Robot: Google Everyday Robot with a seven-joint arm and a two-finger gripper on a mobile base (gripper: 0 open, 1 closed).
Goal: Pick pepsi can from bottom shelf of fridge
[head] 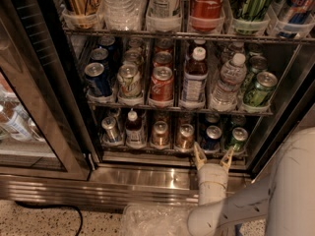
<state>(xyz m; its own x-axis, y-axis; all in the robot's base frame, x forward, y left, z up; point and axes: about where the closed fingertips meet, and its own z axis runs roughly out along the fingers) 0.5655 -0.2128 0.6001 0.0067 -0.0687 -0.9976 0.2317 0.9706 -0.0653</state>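
The fridge (142, 177) stands open in front of me. On its dim bottom shelf (147, 149) the pepsi can (212, 134), dark blue with a silver top, stands in the second lane from the right. My gripper (212, 156) is just in front of and slightly below this can, at the shelf's front edge. Its two pale fingers (198, 154) are spread open and empty, one on each side of the can's lane, and do not touch the can.
A green can (238, 137) stands right of the pepsi can and copper-brown cans (185, 134) left of it. A small bottle (133, 129) and a silver can (110, 128) stand further left. The glass door (29, 112) hangs open at left. A clear plastic bag (152, 220) lies on the floor.
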